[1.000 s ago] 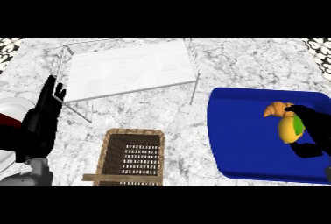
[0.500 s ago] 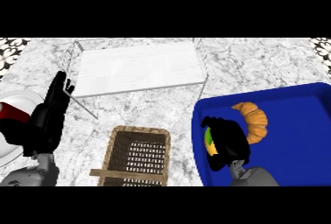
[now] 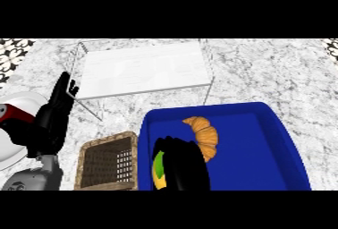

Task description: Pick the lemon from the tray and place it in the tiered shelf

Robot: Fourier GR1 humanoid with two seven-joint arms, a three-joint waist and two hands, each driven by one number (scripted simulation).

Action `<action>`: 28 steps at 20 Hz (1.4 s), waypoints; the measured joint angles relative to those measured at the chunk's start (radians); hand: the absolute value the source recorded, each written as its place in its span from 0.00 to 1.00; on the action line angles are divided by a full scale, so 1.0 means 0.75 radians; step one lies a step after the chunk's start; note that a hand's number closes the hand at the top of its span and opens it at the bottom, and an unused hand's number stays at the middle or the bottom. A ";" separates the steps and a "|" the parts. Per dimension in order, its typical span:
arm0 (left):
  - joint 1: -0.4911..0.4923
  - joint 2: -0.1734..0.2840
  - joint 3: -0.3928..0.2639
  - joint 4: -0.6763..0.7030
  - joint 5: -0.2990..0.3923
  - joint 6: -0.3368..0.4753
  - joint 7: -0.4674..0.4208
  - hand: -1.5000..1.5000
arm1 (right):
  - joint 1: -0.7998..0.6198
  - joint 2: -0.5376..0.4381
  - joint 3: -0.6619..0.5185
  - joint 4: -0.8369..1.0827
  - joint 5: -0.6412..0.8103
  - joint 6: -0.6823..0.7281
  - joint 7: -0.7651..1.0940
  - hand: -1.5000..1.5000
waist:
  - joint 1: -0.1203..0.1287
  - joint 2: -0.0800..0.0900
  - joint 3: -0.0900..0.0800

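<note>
Okay, step: grasp done by the look of it, lift not yet.
Right hand [image 3: 183,163]: fingers curled round the lemon [image 3: 158,170], mostly hiding it.
Lemon: low at the tray's [image 3: 277,147] left end, just beside the croissant [image 3: 203,136].
Left hand [image 3: 56,112]: resting at left, fingers straight, holding nothing.
Next: you lift clear of the tray wall, then carry up-left to the tiered shelf [image 3: 142,67].
Watch: the basket [image 3: 109,159] sits near that path.

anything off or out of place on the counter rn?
The tray has been dragged left against the basket, pushing it out of place. The croissant lies inside the blue tray, nothing spilled. The right hand is curled over the lemon in the tray. The tiered shelf and wicker basket stand upright. The left hand rests open at the left.
</note>
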 measured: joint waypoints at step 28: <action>-0.002 0.004 0.033 0.025 -0.004 0.004 -0.018 0.50 | -0.855 0.001 -0.309 0.191 0.033 -0.199 0.311 1.00 | -0.033 0.008 0.001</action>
